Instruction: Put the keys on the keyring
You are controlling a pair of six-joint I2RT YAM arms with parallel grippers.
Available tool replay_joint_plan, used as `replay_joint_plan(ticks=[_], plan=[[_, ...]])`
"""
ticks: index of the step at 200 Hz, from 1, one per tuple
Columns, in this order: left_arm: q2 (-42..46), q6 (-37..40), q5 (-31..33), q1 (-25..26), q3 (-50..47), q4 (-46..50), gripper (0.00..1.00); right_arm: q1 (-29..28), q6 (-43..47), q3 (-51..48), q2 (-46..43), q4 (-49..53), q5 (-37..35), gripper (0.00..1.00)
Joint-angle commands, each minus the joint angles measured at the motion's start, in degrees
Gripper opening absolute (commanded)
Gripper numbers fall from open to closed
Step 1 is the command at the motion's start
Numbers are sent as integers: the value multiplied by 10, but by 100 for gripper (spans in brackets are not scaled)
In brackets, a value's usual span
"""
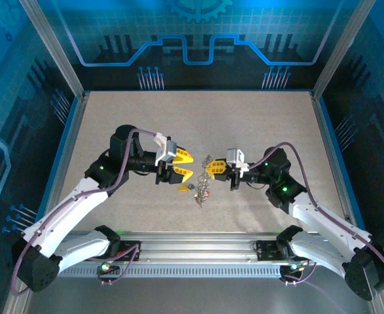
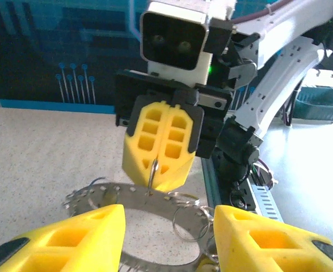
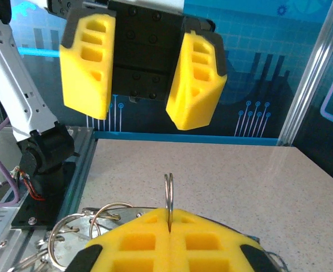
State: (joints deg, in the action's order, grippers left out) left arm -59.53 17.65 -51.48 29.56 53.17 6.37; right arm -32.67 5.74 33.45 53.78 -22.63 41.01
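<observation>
The keyring (image 1: 203, 184) is a flat silver ring fringed with small split rings, hanging well above the table between my two grippers. My right gripper (image 1: 215, 170) is shut on one upright split ring (image 3: 168, 192) of it. In the left wrist view the right gripper (image 2: 159, 170) faces the camera, pinching that split ring (image 2: 153, 170) above the keyring's flat band (image 2: 126, 195). My left gripper (image 1: 185, 165) is open, its yellow fingers (image 2: 70, 241) spread to the left of the keyring without touching it. A yellow key (image 1: 182, 189) and a dark one (image 1: 190, 186) lie on the table beneath.
A speckled table (image 1: 257, 118) is bounded by blue walls and aluminium posts (image 1: 339, 49). A metal rail (image 1: 192, 252) with both arm bases runs along the near edge. The left gripper (image 3: 138, 107) hangs close in front of the right wrist camera.
</observation>
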Motion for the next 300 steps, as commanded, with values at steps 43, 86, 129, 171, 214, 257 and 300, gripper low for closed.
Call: replay_joint_plan(ticks=[43, 86, 129, 171, 214, 257, 300], plan=[[-21, 50, -9, 14, 12, 27, 36, -30, -7, 25, 26, -76, 2, 0], [-32, 33, 4, 13, 7, -1, 36, -43, 8, 39, 45, -76, 7, 0], [-45, 18, -4, 14, -5, -22, 30, -49, 3, 41, 59, -102, -2, 0], [-43, 38, -2, 14, -3, -7, 9, -51, 6, 46, 63, -94, -1, 0], [-35, 66, 4, 13, 1, 14, 0, -51, 13, 43, 55, -75, -18, 0], [-23, 110, 57, 15, 28, 78, 0, -58, 112, 88, 35, 113, -62, 19], [-32, 157, 78, 15, 68, 164, 0, -69, 126, 104, 53, 133, -82, 20]])
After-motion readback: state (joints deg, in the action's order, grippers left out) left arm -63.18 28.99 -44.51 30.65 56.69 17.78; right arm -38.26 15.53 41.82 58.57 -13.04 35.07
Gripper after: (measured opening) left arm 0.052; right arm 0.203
